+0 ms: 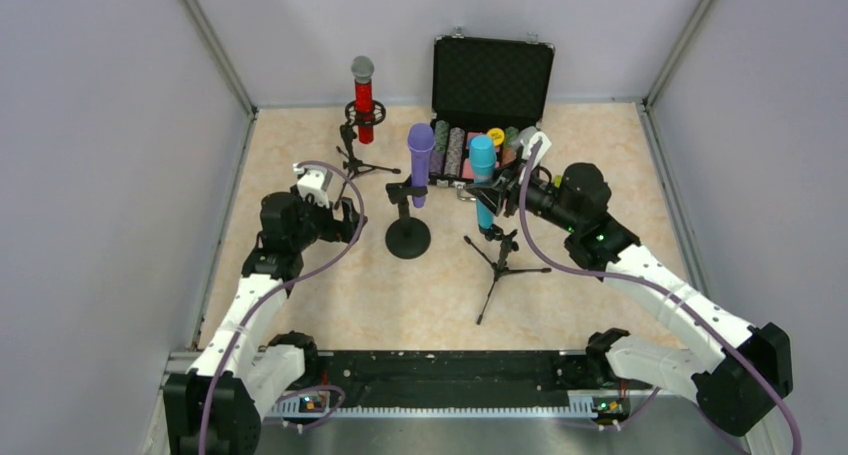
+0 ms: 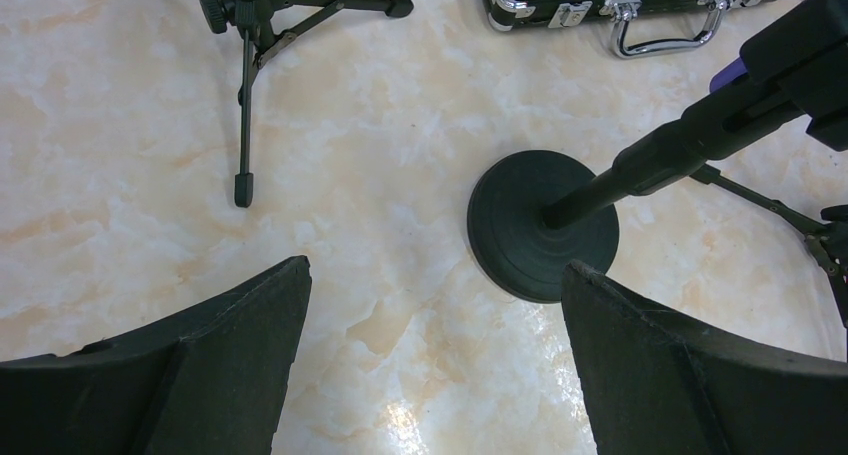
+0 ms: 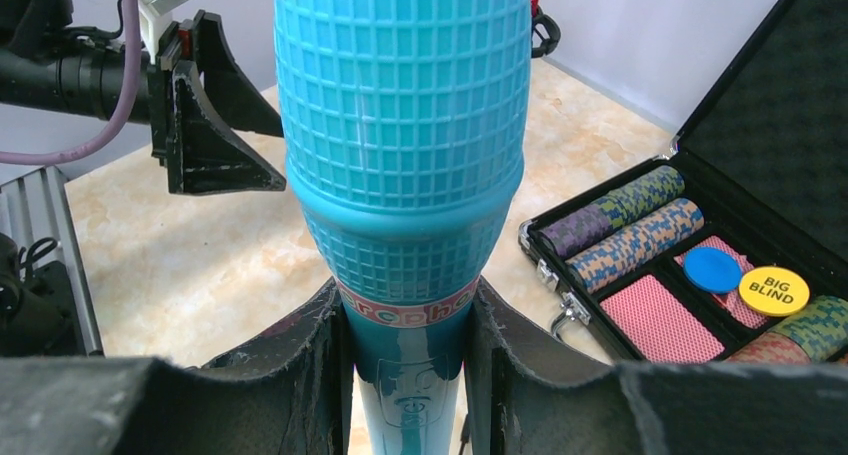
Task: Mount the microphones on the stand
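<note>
Toward the surface's (image 1: 300, 155) far edge, the turquoise microphone (image 3: 402, 125) is clamped by the outstretched right claw (image 3: 405, 347); the left claw (image 2: 435, 305) is spread.

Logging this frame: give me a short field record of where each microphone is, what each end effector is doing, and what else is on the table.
red microphone: upright in the small tripod stand, back left
purple microphone: upright in the round-base stand, centre
turquoise microphone: gripped below its head by the right end effector, above the front tripod stand; seating not visible
left end effector: open, empty, near the round-base stand
other: open case of poker chips at the back
</note>
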Action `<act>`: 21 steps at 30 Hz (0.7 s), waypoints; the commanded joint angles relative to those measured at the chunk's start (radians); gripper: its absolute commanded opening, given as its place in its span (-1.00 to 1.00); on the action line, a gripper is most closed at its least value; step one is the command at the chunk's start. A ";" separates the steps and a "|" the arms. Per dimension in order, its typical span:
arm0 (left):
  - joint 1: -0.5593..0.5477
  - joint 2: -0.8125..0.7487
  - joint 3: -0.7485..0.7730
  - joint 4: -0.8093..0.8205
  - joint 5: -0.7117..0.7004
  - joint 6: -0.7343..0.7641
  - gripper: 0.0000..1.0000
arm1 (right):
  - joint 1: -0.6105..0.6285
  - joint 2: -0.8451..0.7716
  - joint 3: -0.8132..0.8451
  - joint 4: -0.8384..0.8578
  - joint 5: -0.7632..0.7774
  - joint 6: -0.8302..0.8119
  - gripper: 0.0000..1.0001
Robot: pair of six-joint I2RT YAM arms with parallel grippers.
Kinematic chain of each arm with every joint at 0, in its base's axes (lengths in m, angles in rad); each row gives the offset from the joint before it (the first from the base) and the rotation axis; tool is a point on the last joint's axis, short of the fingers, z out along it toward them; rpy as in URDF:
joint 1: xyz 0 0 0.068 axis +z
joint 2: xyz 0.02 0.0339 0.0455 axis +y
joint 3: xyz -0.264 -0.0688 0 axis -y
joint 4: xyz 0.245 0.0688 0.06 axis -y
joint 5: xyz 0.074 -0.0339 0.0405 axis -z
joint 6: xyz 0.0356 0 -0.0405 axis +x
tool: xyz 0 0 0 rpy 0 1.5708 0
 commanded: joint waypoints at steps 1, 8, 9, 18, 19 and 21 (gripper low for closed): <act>-0.003 0.003 0.006 0.034 0.020 0.007 0.98 | -0.006 -0.005 -0.048 -0.019 0.016 0.000 -1.00; -0.003 0.004 0.007 0.033 0.024 0.006 0.98 | -0.006 -0.016 -0.108 0.033 0.033 0.043 -1.00; -0.003 0.003 0.006 0.035 0.027 0.007 0.98 | -0.006 -0.018 -0.116 0.039 0.036 0.049 -1.00; -0.003 0.003 0.006 0.036 0.030 0.006 0.98 | -0.007 -0.023 -0.159 0.053 0.050 0.071 -1.00; -0.003 0.002 0.005 0.035 0.031 0.006 0.98 | -0.007 -0.022 -0.163 0.053 0.052 0.072 -1.00; -0.004 0.002 0.005 0.035 0.029 0.006 0.98 | -0.007 -0.023 -0.178 0.058 0.057 0.074 -1.00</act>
